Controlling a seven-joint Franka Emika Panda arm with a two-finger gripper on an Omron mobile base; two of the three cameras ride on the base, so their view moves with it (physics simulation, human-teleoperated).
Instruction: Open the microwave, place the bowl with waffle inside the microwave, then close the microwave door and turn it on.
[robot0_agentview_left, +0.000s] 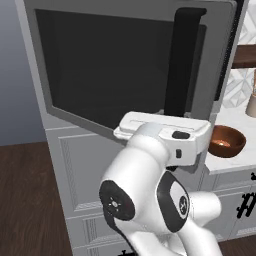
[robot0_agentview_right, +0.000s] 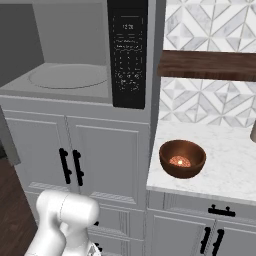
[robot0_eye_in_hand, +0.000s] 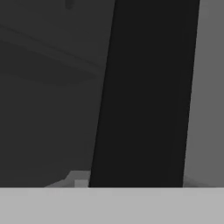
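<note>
The microwave door (robot0_agentview_left: 115, 75) stands swung open toward the robot, and its long black handle (robot0_agentview_left: 182, 60) runs up and down near the door's right edge. In the right base view the microwave (robot0_agentview_right: 75, 90) shows its pale inside with the round plate (robot0_agentview_right: 67, 76) on the floor of it, and the black button strip (robot0_agentview_right: 128, 52) sits to the right of the hole. The robot's arm (robot0_agentview_left: 150, 165) reaches up to the door, with the hand right at the bottom of the handle. In the hand view the black handle (robot0_eye_in_hand: 144, 92) is very close and big, but the claw's tips are too hard to make out there, so I cannot tell if the claw is loose or clenched on the handle. The bowl (robot0_agentview_right: 182, 158) sits on the white desk (robot0_agentview_right: 230, 165) to the right of the microwave, near the front edge, and the waffle (robot0_agentview_right: 180, 161) lies down inside it. The bowl is small, round and shiny, so it will likely be hard and a bit slippery, and it could crack if it falls. It looks light. The waffle is loose inside, so the bowl should stay flat or the waffle could slide out. A good place to hold it seems to be the rim, with one claw finger inside and one outside, pinching the wall. The door looks stiff and wide, and the handle is the best place to pull or push it. The bowl is not yet inside, so that step comes next.
</note>
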